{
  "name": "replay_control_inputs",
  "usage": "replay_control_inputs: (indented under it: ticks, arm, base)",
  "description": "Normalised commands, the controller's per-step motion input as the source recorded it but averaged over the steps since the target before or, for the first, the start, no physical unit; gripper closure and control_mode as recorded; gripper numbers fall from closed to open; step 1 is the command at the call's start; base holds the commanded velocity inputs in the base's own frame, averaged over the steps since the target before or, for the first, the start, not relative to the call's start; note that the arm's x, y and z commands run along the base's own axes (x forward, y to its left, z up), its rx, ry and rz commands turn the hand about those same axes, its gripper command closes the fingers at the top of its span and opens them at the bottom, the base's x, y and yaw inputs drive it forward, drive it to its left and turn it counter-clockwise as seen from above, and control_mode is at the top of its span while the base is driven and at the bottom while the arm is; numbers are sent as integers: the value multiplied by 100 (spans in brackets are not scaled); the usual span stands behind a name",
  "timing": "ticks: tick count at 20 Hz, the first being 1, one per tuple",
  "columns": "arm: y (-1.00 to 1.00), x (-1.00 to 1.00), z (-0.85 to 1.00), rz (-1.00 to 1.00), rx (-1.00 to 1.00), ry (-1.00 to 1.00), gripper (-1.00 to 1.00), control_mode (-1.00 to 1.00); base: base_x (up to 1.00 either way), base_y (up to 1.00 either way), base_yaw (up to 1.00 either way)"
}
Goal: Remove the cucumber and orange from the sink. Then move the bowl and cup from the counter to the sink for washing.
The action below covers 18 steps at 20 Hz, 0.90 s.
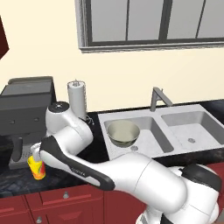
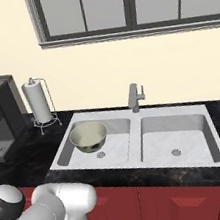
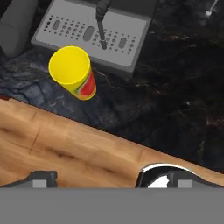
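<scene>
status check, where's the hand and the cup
Hand open, above the counter, holding nothing. Cup upright by the coffee machine, not yet gripped. Bowl already in the sink.

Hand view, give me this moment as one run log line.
pincer: open, above cup | cup: upright on counter | bowl: in sink

A: The cup (image 3: 72, 72) is yellow with a red patch; the bowl (image 1: 123, 133) is pale greenish-beige.

B: The counter (image 2: 33, 155) is speckled black, the sink (image 2: 191, 157) is marbled light grey, and the cabinets (image 2: 168, 206) are dark red.
</scene>
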Motion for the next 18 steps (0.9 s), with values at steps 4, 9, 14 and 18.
replay_control_inputs:
  ticks: [4, 9, 14, 18]
  arm:
    - [-3, 32, -16, 0, 0, -17, -100, -100]
    - [-3, 39, -8, 0, 3, -4, -100, -100]
    - [3, 32, -4, 0, 14, 0, -100, -100]
    - [13, 21, -7, 0, 10, 0, -100, -100]
  base:
    - [0, 0, 0]
    - [0, 0, 0]
    - [0, 0, 0]
    - [0, 0, 0]
